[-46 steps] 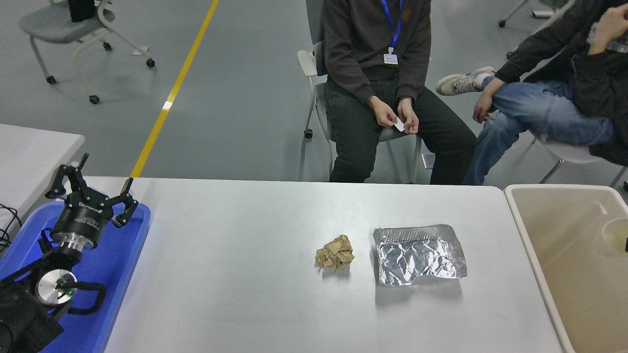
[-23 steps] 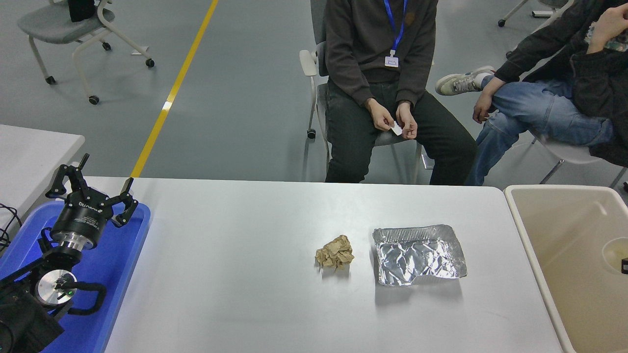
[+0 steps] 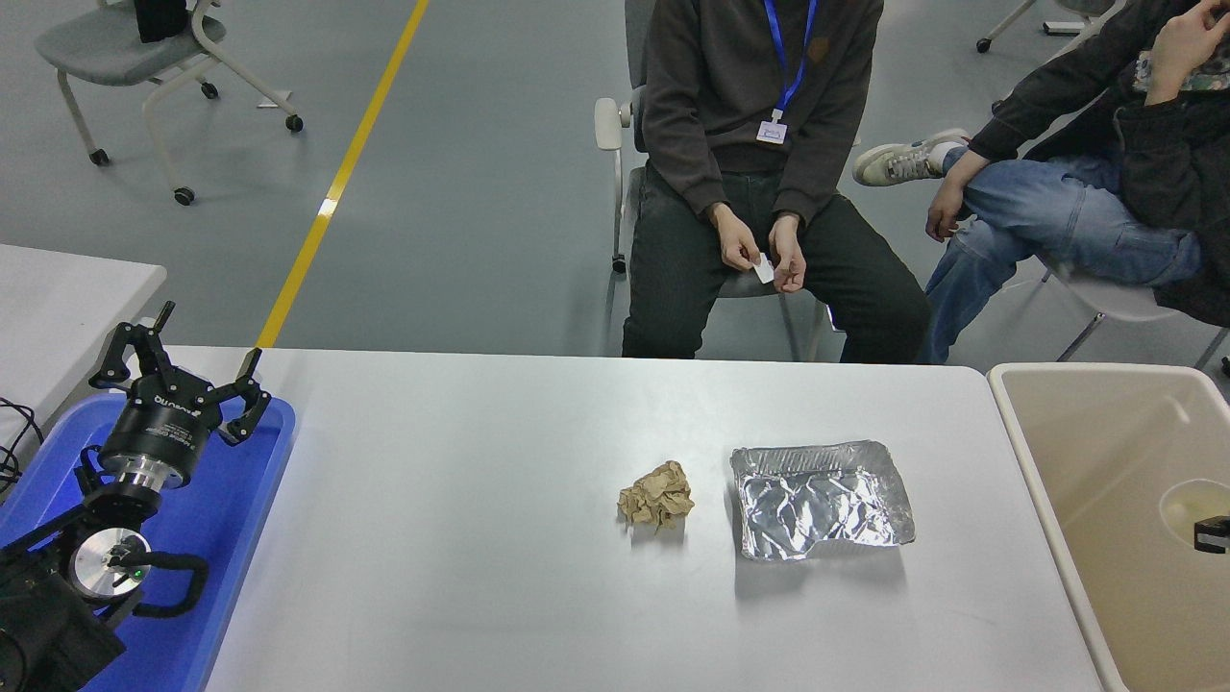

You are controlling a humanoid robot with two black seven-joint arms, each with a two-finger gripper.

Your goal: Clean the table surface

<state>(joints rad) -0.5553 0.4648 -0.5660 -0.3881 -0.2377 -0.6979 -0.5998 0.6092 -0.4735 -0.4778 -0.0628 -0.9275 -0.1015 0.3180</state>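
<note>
The left pincer (image 3: 183, 370) hangs parked over the blue tray (image 3: 245, 519) at the tabletop's left end, its fingers spread apart and holding nothing. Of the right pincer (image 3: 1213, 534) only a small black tip shows at the right edge, above the beige bin (image 3: 1067, 538); whether it is apart or together cannot be told.

The table surface (image 3: 461, 538) fills the middle of the view between tray and bin. Two pieces of rubbish lie on it, right of centre: a crumpled brown paper ball (image 3: 656, 496) and, just beside it on its right, a crushed foil container (image 3: 819, 499), its long axis running left to right across the tabletop.

Both pieces lie to the left of the right pincer and well apart from the left one, so the right arm is the nearer. The foil container is the closer of the two to the bin, and likely the first to be cleared.

Two people sit beyond the far edge, their hands away from the tabletop.
</note>
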